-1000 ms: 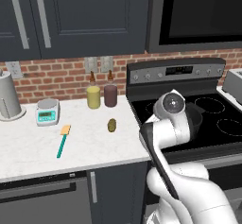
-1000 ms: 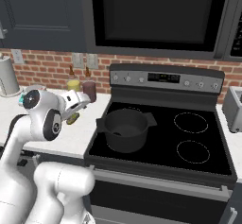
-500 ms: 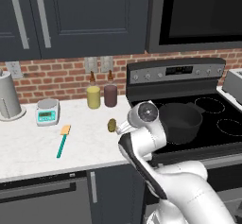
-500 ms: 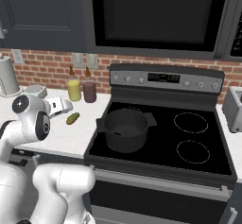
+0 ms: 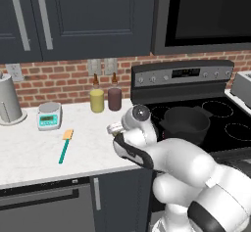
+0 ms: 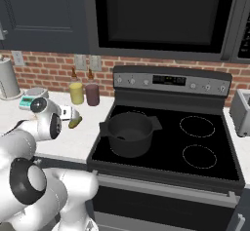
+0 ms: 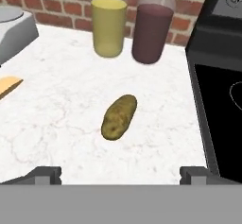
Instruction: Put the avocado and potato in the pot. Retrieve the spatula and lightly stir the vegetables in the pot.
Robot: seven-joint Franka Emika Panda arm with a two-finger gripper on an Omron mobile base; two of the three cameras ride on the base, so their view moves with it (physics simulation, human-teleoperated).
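Hovering above the white marbled counter (image 7: 61, 105), the gripper (image 7: 120, 173) has its two dark finger tips (image 7: 45, 175) spread as wide apart as they go, holding nothing and touching nothing. Between them and a little ahead lies the potato (image 7: 119, 116), a rough olive-brown oval, alone on the stone. Compared with a second ago, the arm has reached forward and down over the counter, and its hand now faces the potato. Behind the potato stand a yellow jar (image 7: 109, 25) and a dark plum jar (image 7: 151, 31) against the red brick wall. Left of it, the spatula (image 5: 65, 145) lies flat, with a teal handle and a pale orange blade. The pot (image 6: 129, 133), deep dark metal with two side handles, sits on the black stove (image 6: 205, 162)
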